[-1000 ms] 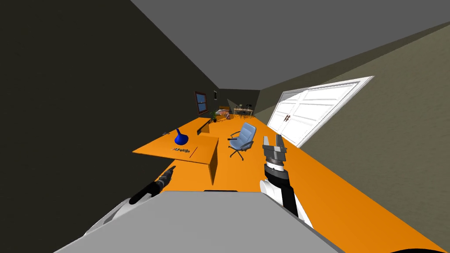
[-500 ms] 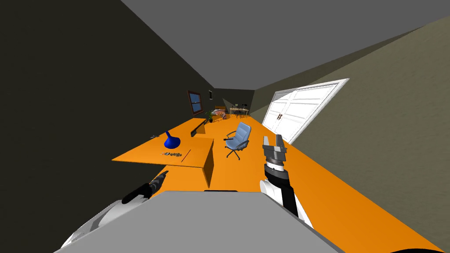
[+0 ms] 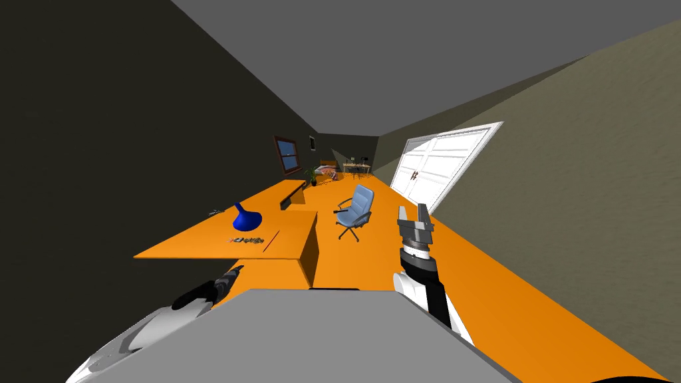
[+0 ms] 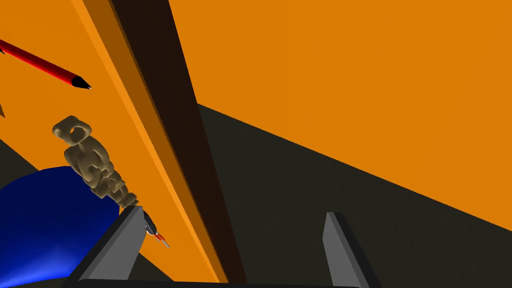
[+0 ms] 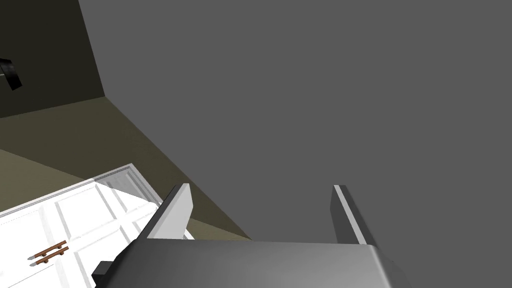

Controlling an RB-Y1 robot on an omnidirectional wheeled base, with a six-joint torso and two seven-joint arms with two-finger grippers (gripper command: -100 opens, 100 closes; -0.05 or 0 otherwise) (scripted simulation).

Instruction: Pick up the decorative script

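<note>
Left hand [image 4: 232, 214] spread wide, empty — decorative script [image 4: 92, 165] lies just outside its gap, untouched.

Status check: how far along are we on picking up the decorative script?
Done: I stand at the orange desk. In hand: the left tool is open and empty, near the desk's edge, short of the decorative script lying on top by a blue vase and a red pencil. Left: reach over it, close, lift. The right tool is open, raised, idle.
</note>
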